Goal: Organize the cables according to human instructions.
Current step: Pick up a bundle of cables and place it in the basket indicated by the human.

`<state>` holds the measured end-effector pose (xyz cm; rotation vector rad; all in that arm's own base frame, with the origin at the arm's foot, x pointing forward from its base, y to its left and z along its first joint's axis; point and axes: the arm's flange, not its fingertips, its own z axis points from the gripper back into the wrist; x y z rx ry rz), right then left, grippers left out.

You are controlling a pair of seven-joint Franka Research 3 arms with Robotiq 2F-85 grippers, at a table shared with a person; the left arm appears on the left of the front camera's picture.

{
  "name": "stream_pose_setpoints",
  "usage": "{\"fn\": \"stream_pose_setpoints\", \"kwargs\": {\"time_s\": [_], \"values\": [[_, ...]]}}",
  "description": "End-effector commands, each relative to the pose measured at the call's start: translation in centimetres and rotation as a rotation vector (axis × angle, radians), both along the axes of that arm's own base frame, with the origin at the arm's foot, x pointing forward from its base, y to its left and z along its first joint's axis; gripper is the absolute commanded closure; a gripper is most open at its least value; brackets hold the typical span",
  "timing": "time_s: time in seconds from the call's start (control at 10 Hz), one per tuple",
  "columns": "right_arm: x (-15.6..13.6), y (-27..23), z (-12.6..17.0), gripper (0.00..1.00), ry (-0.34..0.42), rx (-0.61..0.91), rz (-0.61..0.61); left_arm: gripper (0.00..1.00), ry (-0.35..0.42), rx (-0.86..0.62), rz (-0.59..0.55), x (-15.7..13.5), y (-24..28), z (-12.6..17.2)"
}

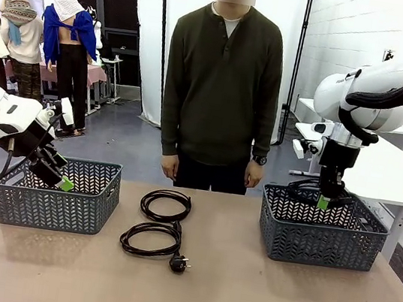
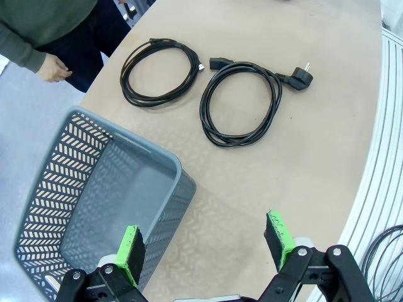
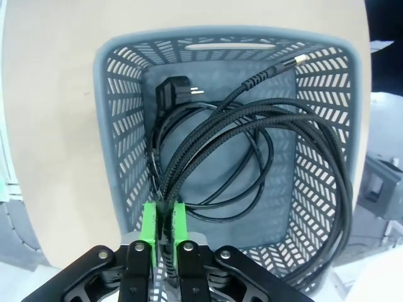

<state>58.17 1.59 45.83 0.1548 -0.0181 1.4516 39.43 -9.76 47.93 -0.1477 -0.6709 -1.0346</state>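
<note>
Two black cables lie coiled on the table's middle: one (image 1: 165,205) (image 2: 160,72) nearer the human (image 1: 222,86), the other (image 1: 150,238) (image 2: 242,104) closer to me, ending in a chunky plug (image 1: 179,263). My right gripper (image 1: 323,202) (image 3: 162,220) hangs over the right basket (image 1: 321,237) (image 3: 227,34), shut on a braided black cable (image 3: 208,129) whose loops droop into that basket. Under it lies a thinner cord with a plug (image 3: 173,94). My left gripper (image 1: 61,178) (image 2: 206,245) stands open and empty above the near rim of the left basket (image 1: 57,205) (image 2: 126,138).
The human stands at the far edge of the table with both hands down at the sides. The left basket holds nothing. The tabletop has a rounded edge on my side. A white table stands behind the right basket.
</note>
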Motion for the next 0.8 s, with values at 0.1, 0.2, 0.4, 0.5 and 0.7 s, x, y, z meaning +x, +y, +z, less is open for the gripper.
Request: {"fn": "stream_pose_setpoints", "kwargs": {"time_s": [0.1,0.2,0.4,0.5,0.7], "values": [[-0.1,0.1,0.0,0.44,0.038,-0.006,-0.002,0.00,0.006,-0.011,0.000,-0.2,0.2,-0.3],[0.0,0.1,0.0,0.25,0.041,-0.008,-0.011,0.00,0.006,-0.011,0.000,-0.2,0.2,-0.3],[0.0,0.1,0.4,0.00,0.028,-0.004,-0.029,0.00,0.006,-0.011,0.000,-0.2,0.2,-0.3],[0.0,0.2,0.9,0.00,0.021,-0.003,-0.039,0.00,0.006,-0.011,0.000,-0.2,0.2,-0.3],[0.0,0.3,1.1,0.00,0.026,-0.011,-0.040,0.00,0.006,-0.011,0.000,-0.2,0.2,-0.3]]}}
